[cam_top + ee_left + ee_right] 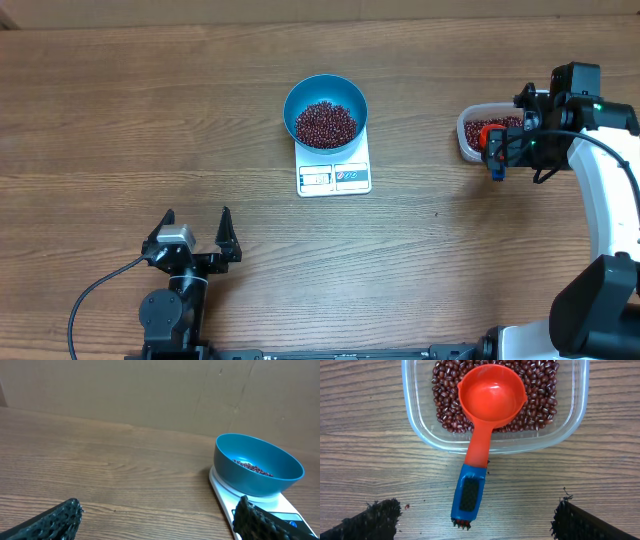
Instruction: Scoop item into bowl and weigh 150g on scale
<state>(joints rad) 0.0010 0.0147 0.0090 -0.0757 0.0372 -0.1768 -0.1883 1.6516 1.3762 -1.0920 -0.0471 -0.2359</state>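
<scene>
My right gripper (479, 521) is spread wide and empty above the scoop (490, 400), whose handle (469, 495) sits at lower centre. Its empty cup rests on the beans (445, 395) in the tub (420, 430). The blue bowl (293, 105), part-filled, is on the scale (335, 177) at overhead top centre. Plan: pinch squarely across the handle and lift level. My left gripper (196, 214) is spread and idle at lower left.

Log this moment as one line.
beans in bowl on scale | scoop head in tub | left tool open | right tool open above scoop handle
</scene>
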